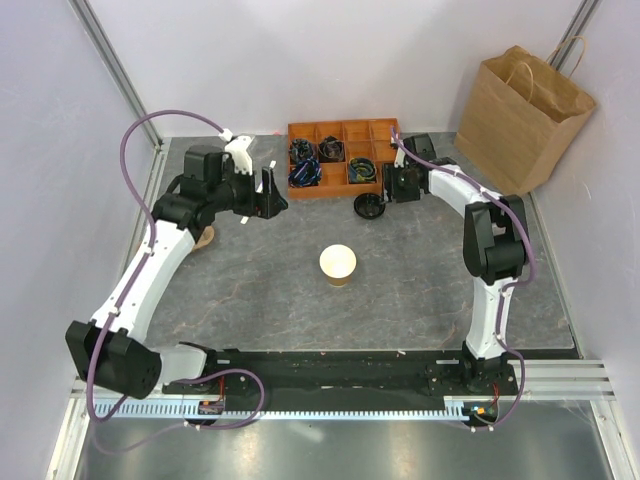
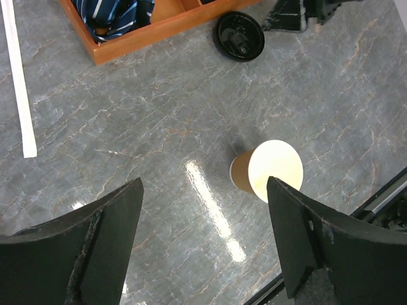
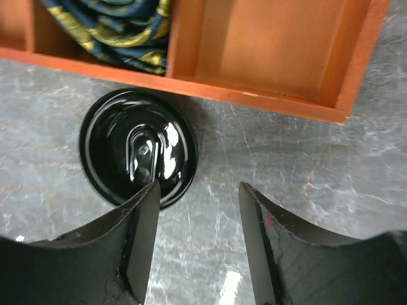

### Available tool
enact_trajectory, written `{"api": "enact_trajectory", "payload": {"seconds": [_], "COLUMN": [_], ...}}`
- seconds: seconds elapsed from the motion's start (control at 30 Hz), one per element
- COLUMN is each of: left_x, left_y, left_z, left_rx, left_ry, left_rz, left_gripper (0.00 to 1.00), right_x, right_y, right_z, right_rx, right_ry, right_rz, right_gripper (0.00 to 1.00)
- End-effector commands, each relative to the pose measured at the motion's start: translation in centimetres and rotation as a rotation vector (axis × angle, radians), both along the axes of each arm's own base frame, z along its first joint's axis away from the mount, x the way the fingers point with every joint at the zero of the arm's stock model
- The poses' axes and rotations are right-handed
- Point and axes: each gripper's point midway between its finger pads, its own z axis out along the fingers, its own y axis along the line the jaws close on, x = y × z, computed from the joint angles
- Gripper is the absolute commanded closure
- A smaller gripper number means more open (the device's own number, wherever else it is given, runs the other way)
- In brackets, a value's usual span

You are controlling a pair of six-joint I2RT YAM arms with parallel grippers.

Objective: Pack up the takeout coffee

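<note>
Lighting: bright, even, overhead, as I see it. Glare: white streak on grey marbled tabletop; highlights on round black plastic lid. Shadows faint.

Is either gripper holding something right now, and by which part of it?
Nothing is held. The left gripper hangs open and empty; the right gripper is open over the black lid's edge, not clamping it.

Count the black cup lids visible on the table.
1. The black lid lies flat on the table, just in front of the orange tray and apart from the uncovered cup mid-table. Others could hide behind the arms.
</note>
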Motion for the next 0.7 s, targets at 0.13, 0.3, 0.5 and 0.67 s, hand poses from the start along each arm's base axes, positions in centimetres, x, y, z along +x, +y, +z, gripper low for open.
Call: {"api": "enact_trajectory", "payload": {"seconds": [0.13,0.3,0.5,0.67], "left_x": [0.0,-0.1,-0.8,-1.4], "left_y": [0.5,0.6,-0.5,-1.1], "left_z": [2.9,2.5,2.6,4.5], "left_rx": [-0.045,-0.011,0.020,0.089], "left_ry": [-0.164,-0.186,-0.196,-0.311], "left_rz": [0.035,0.000,-0.133,-0.297], "left_gripper": [0.12,0.10,0.07,0.07], "right_x": [2.0,1.8,0.5,-1.8], "right_y": [1.3,0.7,1.2,1.4], "right_z": [-1.4,-2.4,-1.9,2.7], "right_rx": [0.020,-0.015,0.021,0.151], "right_ry": [-0.002,0.013,0.052,0.064], "right_rz": [-0.042,-0.058,-0.024,0.063], "right_gripper": [0.42,0.60,0.93,1.00]}}
